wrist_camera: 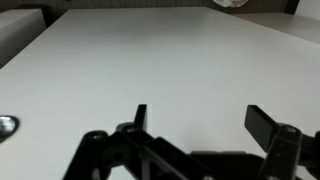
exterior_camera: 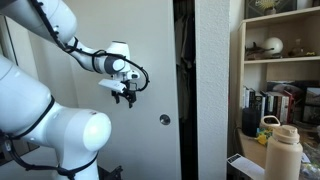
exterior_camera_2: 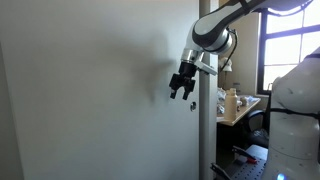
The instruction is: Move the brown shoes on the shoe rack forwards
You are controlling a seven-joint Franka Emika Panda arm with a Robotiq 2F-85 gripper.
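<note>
No brown shoes and no shoe rack show in any view. My gripper point(exterior_camera: 124, 93) hangs in front of a plain white door panel point(exterior_camera: 150, 60), fingers spread apart and holding nothing. It also shows in an exterior view point(exterior_camera_2: 182, 90) as a dark claw against the white surface. In the wrist view the two black fingers point(wrist_camera: 200, 118) stand wide apart over the bare white panel point(wrist_camera: 160, 50).
A round metal knob point(exterior_camera: 165, 120) sits on the door below and beside the gripper. A dark gap point(exterior_camera: 184, 90) runs along the door's edge. Shelves with books and clutter point(exterior_camera: 280, 70) and a tan bottle point(exterior_camera: 284, 150) stand beside it. A bright window point(exterior_camera_2: 295, 60) is behind the arm.
</note>
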